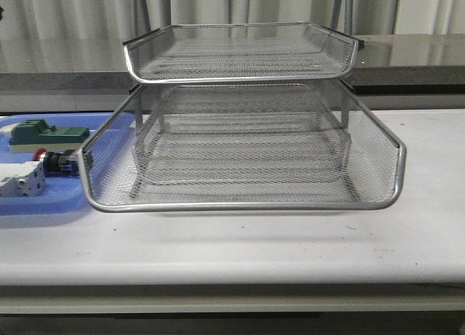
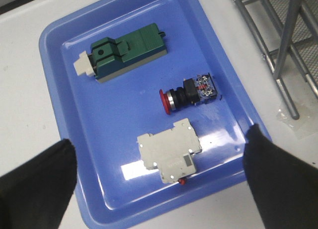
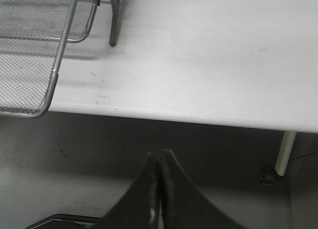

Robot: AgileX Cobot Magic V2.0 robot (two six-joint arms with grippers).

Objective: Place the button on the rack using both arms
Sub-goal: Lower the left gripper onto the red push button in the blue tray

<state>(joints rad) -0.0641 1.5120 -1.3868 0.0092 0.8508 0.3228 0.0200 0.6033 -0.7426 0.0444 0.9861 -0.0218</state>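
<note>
Rack (image 1: 240, 153): silver wire mesh, fine grid pattern.
Tray (image 2: 64, 45): plain blue.
Button (image 2: 191, 92): red cap, silver ring, black body, blue rear.
Block (image 2: 126, 51): green, cream end.
Terminal block (image 2: 169, 155): off-white.
Desk (image 1: 290, 240): white.
Both grippers: black.

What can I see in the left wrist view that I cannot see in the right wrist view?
Only the left wrist view shows the blue tray holding the red-capped button, a green block and a white terminal block, with the left end effector open above them. Only the right wrist view shows the table's front edge, the floor below and the shut right end effector. Both show the white table and part of the wire rack.
</note>
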